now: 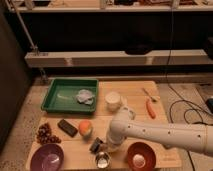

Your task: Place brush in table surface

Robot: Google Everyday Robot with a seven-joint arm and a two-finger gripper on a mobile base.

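The brush (95, 145) is a small blackish block, low over the light wooden table surface (135, 102), just below and right of the orange ball (85, 129). My gripper (103, 145) is right beside the brush on its right. It hangs from the white arm (160, 134), which reaches in from the right edge. The arm's end hides the contact between gripper and brush. I cannot tell whether the brush rests on the wood or is held just above it.
A longer flat black block (67, 127) lies left of the ball, with grapes (46, 134) further left. A purple bowl (47, 157), a metal cup (102, 160) and a red bowl (140, 156) line the front edge. A green tray (55, 97), a white cup (113, 100) and a carrot (150, 108) are behind.
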